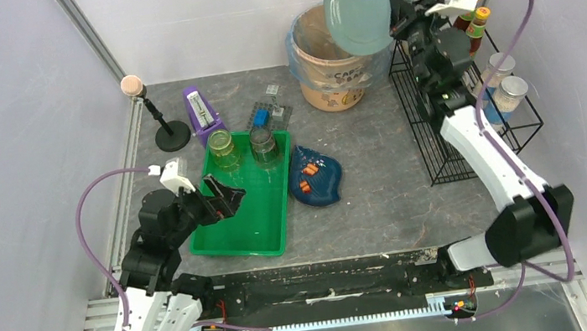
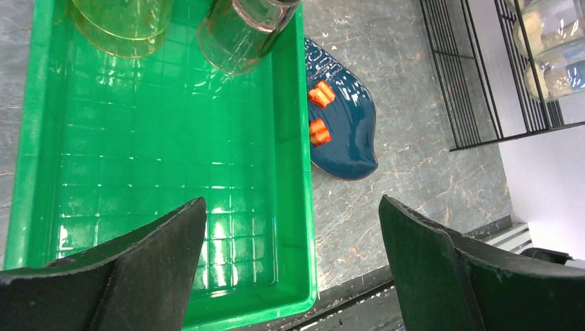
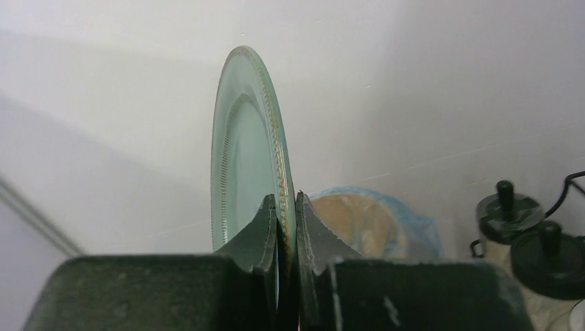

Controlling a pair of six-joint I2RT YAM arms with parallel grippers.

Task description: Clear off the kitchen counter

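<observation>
My right gripper (image 1: 398, 24) (image 3: 286, 207) is shut on the rim of a pale green plate (image 1: 363, 1) (image 3: 247, 145), held on edge high above the lined bin (image 1: 332, 63) (image 3: 365, 221) at the back of the kitchen counter (image 1: 378, 197) (image 2: 407, 124). My left gripper (image 1: 231, 197) (image 2: 293, 227) hangs open and empty over the green tray (image 1: 268, 228) (image 2: 303, 207). Two upturned glasses (image 1: 223, 149) (image 1: 263, 145) (image 2: 117, 24) (image 2: 245, 31) stand at the tray's far end. A dark blue leaf-shaped dish (image 1: 317, 175) (image 2: 345, 117) with orange bits lies on the counter right of the tray.
A black wire rack (image 1: 438, 131) (image 2: 476, 89) with jars (image 1: 511, 92) and a sauce bottle (image 1: 476, 25) stands at the right. At the back left are a microphone stand (image 1: 163, 127), a purple metronome-like thing (image 1: 201, 113) and a small grey holder (image 1: 267, 114).
</observation>
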